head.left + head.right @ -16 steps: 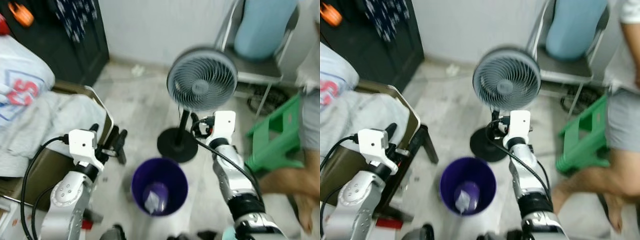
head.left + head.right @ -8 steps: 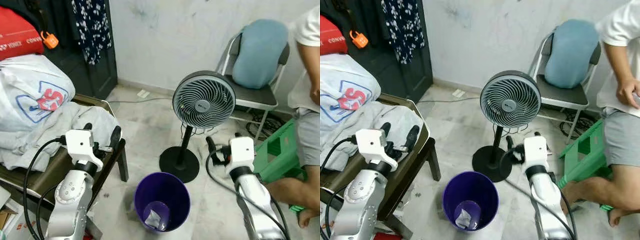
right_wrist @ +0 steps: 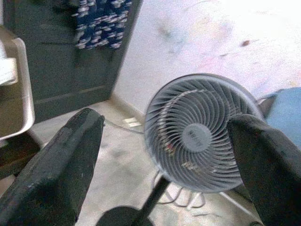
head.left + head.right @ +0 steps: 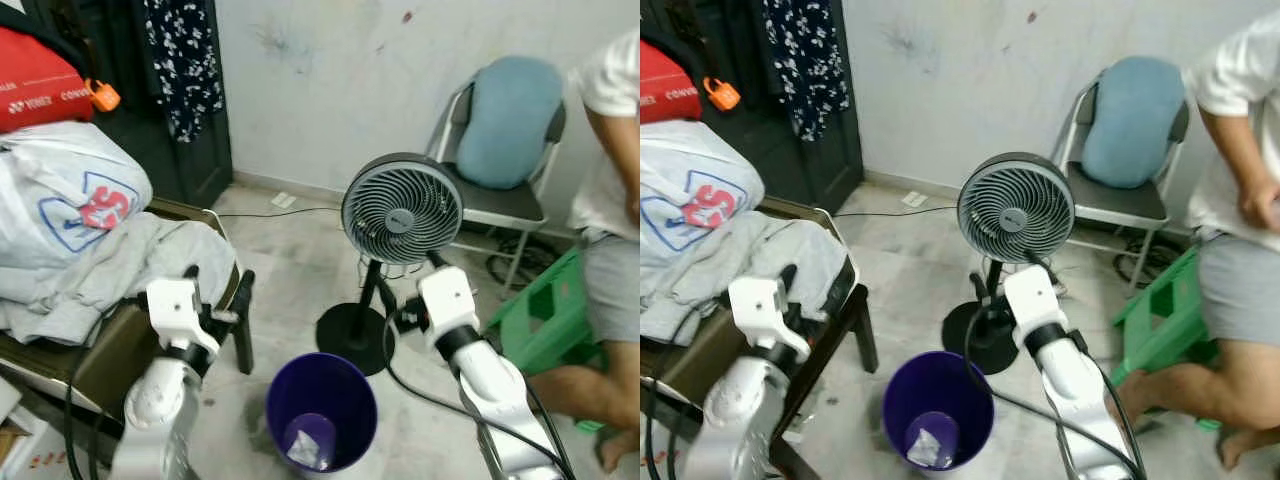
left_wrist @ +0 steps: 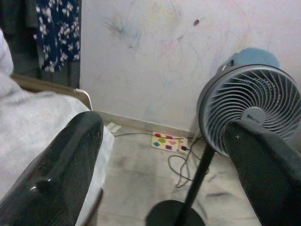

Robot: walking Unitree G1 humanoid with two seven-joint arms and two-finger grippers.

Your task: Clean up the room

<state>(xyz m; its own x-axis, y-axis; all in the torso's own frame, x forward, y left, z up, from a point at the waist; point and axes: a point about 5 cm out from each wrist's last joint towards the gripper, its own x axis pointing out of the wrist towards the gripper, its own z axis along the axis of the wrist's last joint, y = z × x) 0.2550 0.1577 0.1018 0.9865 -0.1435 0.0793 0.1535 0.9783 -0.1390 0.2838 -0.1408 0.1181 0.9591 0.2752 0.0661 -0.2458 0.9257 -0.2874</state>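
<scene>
The left pincer [image 5: 160, 155] was raised beside the table [image 4: 100, 360], fingers spread wide and holding nothing. The right pincer [image 3: 164, 160] was raised just in front of the pedestal fan [image 4: 402, 208], fingers likewise spread wide and empty; in the right wrist view the fan head sat between the two fingers.

The purple bin [image 4: 320, 410] stood on the floor [image 4: 290, 250] between the two arms, near the fan's round black base. A crumpled piece of waste [image 4: 305, 447] lay at the bottom of the bin.

The table carried a heap of grey cloth [image 4: 120, 265] and a white printed bag [image 4: 70, 195].

A person [image 4: 1240, 200] sat at the right, next to a green stool [image 4: 545, 310]. A metal chair [image 4: 500, 200] holding a blue cushion [image 4: 510, 105] stood against the wall.
</scene>
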